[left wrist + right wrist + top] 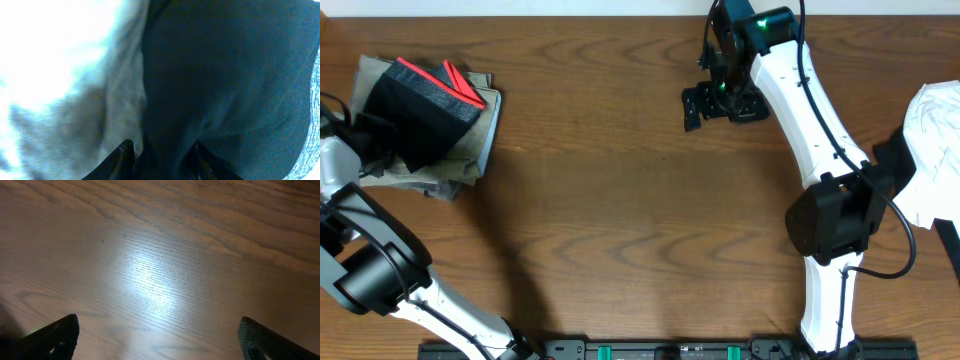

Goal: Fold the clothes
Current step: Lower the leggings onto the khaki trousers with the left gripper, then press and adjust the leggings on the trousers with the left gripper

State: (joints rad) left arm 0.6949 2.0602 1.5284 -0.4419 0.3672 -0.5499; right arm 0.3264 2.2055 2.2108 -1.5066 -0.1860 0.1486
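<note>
While the right gripper (157,332) gapes empty, the left gripper (162,156), half-open, straddles the leggings (425,105); whether it grips them I cannot tell.

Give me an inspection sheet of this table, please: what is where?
Surface: brown wooden table.
Job's things: black leggings, folded, lying on the khaki trousers, far left.
Clutter: white garment at the right edge.
Grippers: left gripper at the leggings, fingers apart, black cloth between them, grip unclear; right gripper open over bare wood.
Cables: black cable looping beside the right arm.
Surroundings: nothing seen.
</note>
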